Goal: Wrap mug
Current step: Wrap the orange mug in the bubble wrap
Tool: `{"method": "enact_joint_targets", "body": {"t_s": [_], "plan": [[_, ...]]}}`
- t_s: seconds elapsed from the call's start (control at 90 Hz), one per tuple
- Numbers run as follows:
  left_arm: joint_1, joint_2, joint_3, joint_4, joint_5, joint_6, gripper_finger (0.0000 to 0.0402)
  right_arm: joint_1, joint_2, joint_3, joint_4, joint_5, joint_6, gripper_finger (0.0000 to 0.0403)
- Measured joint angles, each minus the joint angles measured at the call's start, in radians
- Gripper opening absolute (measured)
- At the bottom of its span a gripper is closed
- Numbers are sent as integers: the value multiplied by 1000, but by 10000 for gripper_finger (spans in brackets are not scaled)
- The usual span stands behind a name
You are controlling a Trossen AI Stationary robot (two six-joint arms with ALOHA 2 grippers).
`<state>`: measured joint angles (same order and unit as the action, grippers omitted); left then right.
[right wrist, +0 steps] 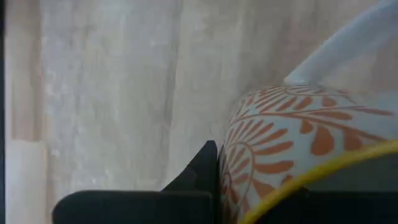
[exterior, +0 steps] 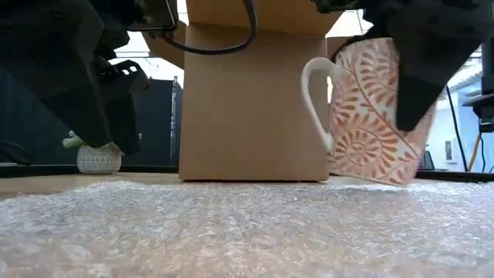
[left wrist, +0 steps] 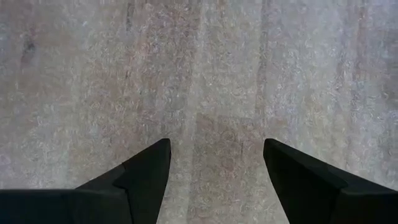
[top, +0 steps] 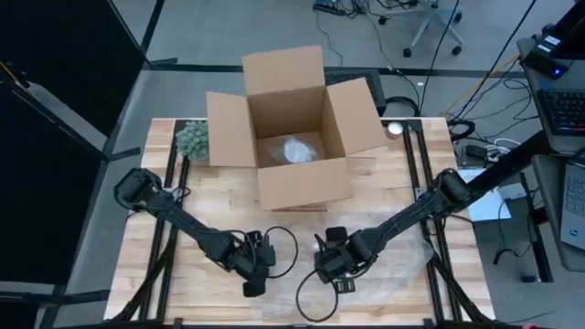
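Two dark arms meet low in the high view, over a clear sheet of bubble wrap [top: 384,283] on the wooden table [top: 164,274]. The left gripper [top: 253,285] is at lower middle and the right gripper [top: 336,274] is just to its right. An open cardboard box [top: 292,128] sits at upper middle, with a small green plant [top: 192,139] to its left.

In the low view, the mug [exterior: 370,116] shows at upper right. It is white with orange leaf swirls and a looped handle. It is tilted, and the right gripper's dark fingers [exterior: 424,69] hold it near the top. Its bottom edge looks like it just touches the bumpy wrap. The mug looks hard, smooth and a bit heavy, so it could slip or crack. Holding it by the rim seems a good way.

In the left wrist view, the left fingers are spread wide over the wrap with nothing between them.

In the right wrist view, the mug fills the lower right, with a yellow rim, and one finger presses on its side.
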<state>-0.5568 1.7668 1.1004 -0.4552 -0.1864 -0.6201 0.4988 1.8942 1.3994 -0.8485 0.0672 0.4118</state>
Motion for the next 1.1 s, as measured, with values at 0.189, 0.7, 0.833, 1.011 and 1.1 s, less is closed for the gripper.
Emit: {"method": "enact_joint_targets", "body": {"t_s": [0.189,0.7,0.833,1.011,1.1], "plan": [[0,0,0,1,0,-1,247,-9,14,0,7,-22,-2,12],[0,0,0,0,40,-2,247,-14,-28,27,-53,-42,48,195],[0,0,0,0,42,-2,247,-9,-95,60,-107,-65,109,226],[1,0,0,-6,42,-21,247,32,-214,61,-156,-23,157,241],[-1,0,-1,-15,45,-48,247,73,-265,42,-158,85,176,242]]}}
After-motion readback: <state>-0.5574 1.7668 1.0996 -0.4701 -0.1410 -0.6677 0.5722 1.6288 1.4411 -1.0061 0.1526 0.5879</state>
